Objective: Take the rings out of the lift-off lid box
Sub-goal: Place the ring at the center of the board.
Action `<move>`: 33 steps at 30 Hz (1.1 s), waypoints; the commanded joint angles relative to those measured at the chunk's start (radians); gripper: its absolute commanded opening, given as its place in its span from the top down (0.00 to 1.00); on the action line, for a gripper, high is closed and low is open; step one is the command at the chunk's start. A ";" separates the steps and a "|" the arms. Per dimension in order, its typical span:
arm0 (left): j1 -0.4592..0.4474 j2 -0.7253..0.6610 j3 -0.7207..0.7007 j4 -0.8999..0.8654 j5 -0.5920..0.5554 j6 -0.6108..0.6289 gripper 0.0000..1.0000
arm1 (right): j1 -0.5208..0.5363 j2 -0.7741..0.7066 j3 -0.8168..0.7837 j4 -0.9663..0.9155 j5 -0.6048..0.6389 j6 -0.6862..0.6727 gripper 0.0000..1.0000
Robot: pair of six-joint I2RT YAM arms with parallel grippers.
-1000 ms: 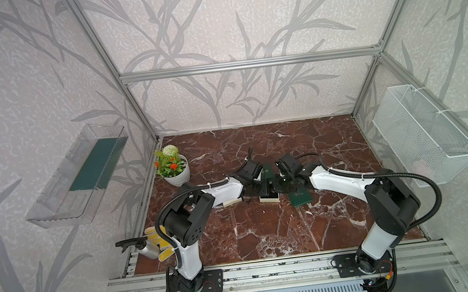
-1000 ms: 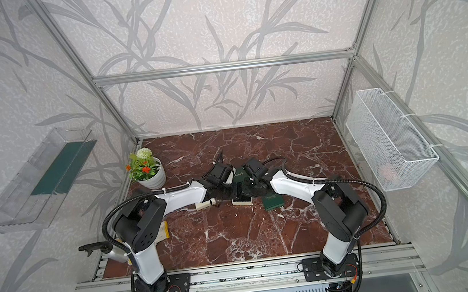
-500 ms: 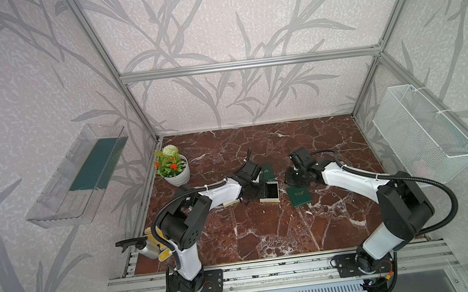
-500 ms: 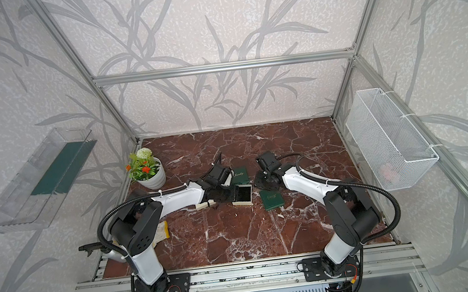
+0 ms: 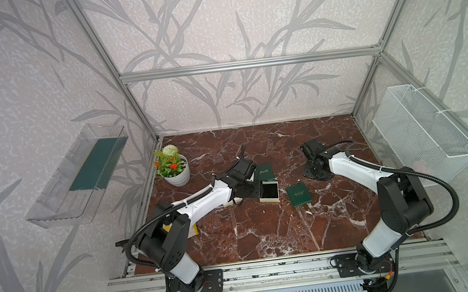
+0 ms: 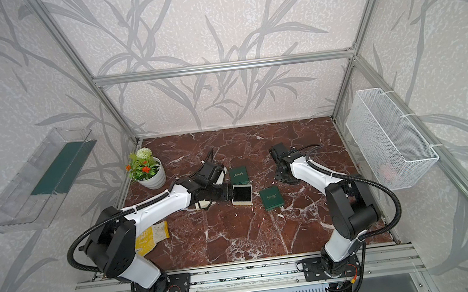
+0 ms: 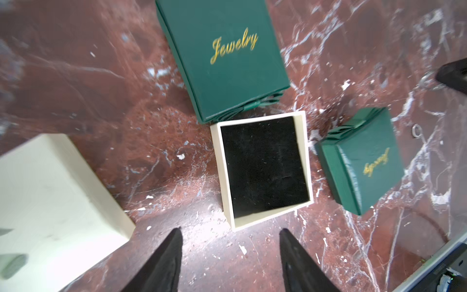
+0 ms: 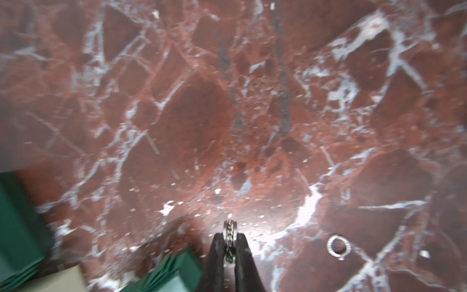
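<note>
The lift-off lid box is a cream base [image 7: 262,169] with a black lining, and nothing shows inside it; it lies mid-table in both top views [image 5: 269,191] [image 6: 242,195]. Its cream lid [image 7: 50,202] rests beside it. My left gripper [image 7: 231,231] stands open just short of the base, with nothing between its fingers. To the right of the boxes, my right gripper [image 8: 229,236] [image 5: 315,170] is shut on a chain-patterned ring [image 8: 230,228], held low over the marble. A second ring [image 8: 338,246] [image 7: 415,131] lies on the table close by.
Two green "Jewelry" boxes sit by the base, one behind it [image 5: 265,171] and one to its right [image 5: 299,194]. A flower pot [image 5: 174,171] stands back left. A wire basket [image 5: 423,134] hangs on the right wall, a clear shelf [image 5: 77,176] on the left. A yellow cloth [image 6: 153,234] lies near the left arm's base.
My right arm has pulled away from the box base to the back right with the ring in its jaws. The left gripper has opened beside the base.
</note>
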 commanded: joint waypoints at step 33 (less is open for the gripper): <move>0.067 -0.126 -0.116 -0.107 -0.323 -0.065 0.01 | 0.010 -0.114 -0.076 0.211 -0.339 -0.222 0.14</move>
